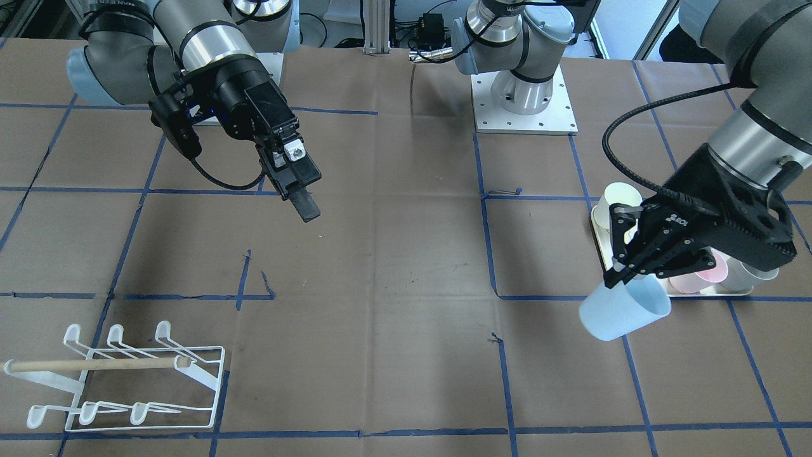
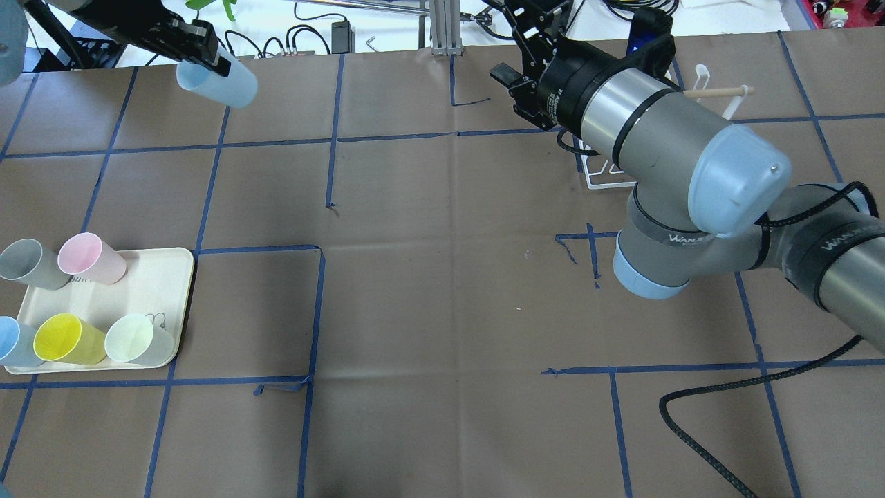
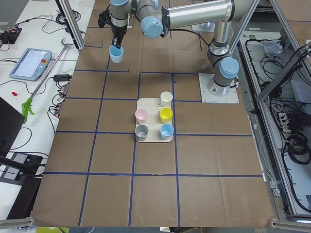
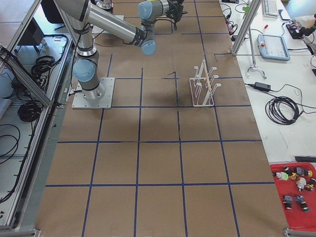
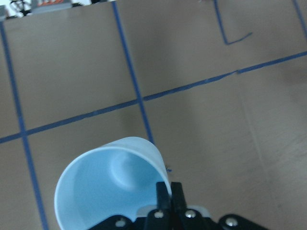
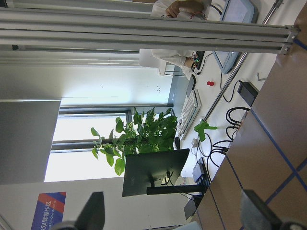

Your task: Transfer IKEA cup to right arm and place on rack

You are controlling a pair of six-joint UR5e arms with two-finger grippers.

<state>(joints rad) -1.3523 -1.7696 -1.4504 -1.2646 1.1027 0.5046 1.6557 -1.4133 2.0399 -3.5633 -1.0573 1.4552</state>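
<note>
My left gripper (image 1: 618, 274) is shut on the rim of a light blue cup (image 1: 625, 309) and holds it tilted above the table, beside the tray. The left wrist view shows the cup (image 5: 108, 184) with its open mouth toward the camera and the fingers (image 5: 169, 194) pinching its wall. The cup also shows in the overhead view (image 2: 220, 83). My right gripper (image 1: 303, 202) hangs open and empty above the table's middle; in its wrist view the fingers (image 6: 93, 211) stand wide apart. The white wire rack (image 1: 127, 381) with its wooden dowel stands at the table's right end, far from both grippers.
A cream tray (image 2: 181, 297) holds several cups, among them a pink (image 2: 90, 257), a yellow (image 2: 66, 339) and a grey one (image 2: 28, 263). In the overhead view the right arm hides most of the rack (image 2: 715, 90). Blue tape lines grid the brown table.
</note>
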